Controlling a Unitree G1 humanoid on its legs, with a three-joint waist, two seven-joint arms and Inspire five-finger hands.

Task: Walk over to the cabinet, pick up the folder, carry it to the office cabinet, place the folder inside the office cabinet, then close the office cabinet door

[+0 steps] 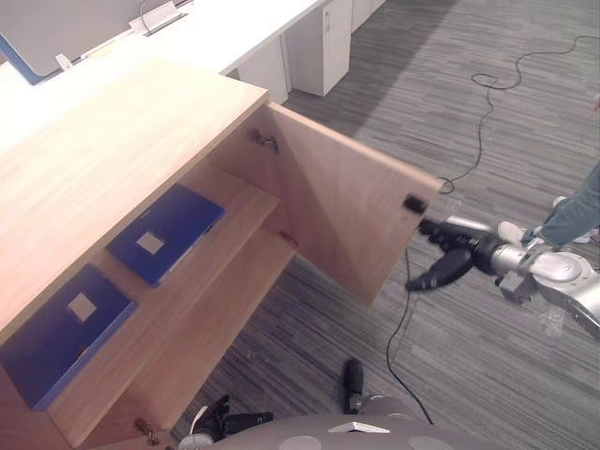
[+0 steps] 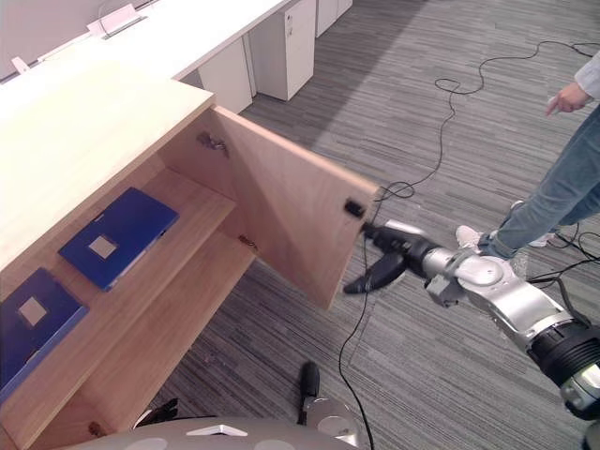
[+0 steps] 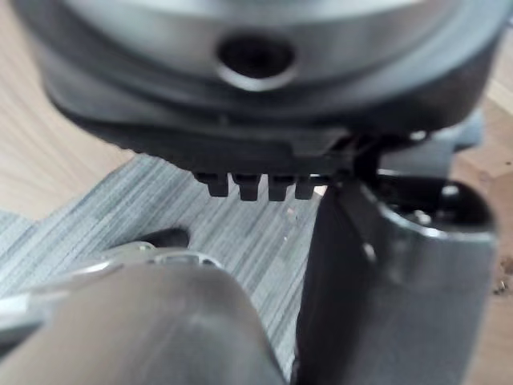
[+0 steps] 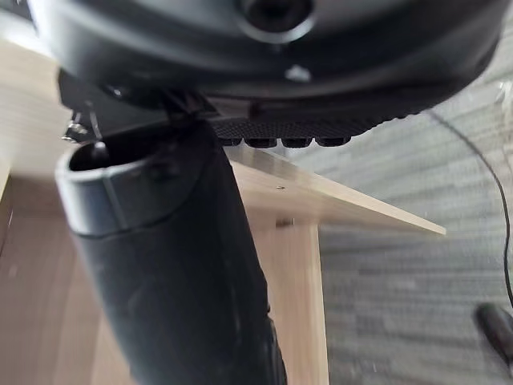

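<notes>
Inside office cabinet (image 1: 112, 159): two blue folders (image 1: 167, 230) lie flat on the shelf (placing looks done).
Door (image 1: 347, 211): swung wide, its free edge facing the right arm.
Right hand (image 1: 466, 251): fingers straight, thumb apart, empty, just outside that edge.
Left hand (image 1: 230, 419): low, farther off.

The right hand (image 4: 264, 48) had its fingertips (image 4: 280, 143) at the edge of the office cabinet door (image 4: 337, 196) — thumb (image 4: 160, 257) beside the door, grey carpet (image 4: 401, 321) beyond it.
</notes>
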